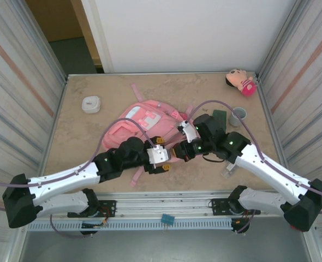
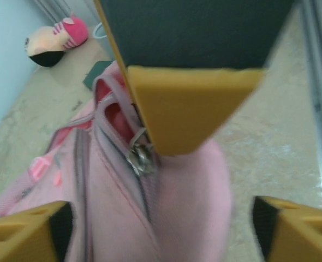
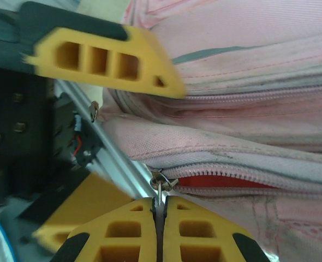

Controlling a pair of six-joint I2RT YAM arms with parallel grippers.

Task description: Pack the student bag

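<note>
I note a plush doll (image 1: 238, 81) lying in the far right corner of the table (image 1: 79, 158), in a pink dress. A grey cup (image 1: 238, 115) stands upright on the right side, with a dark green block (image 1: 220, 116) just beside it on its left. A white round case (image 1: 90, 103) sits on the left, well apart from them. A small blue tag (image 1: 167, 219) lies on the front rail (image 1: 128, 212).

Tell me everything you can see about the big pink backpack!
The backpack is soft pink fabric with a pale patch, several zips and pink straps. It lies on the table. One zip is partly open, showing red inside. The right gripper is shut on its metal pull; the left gripper hangs open over it.
</note>
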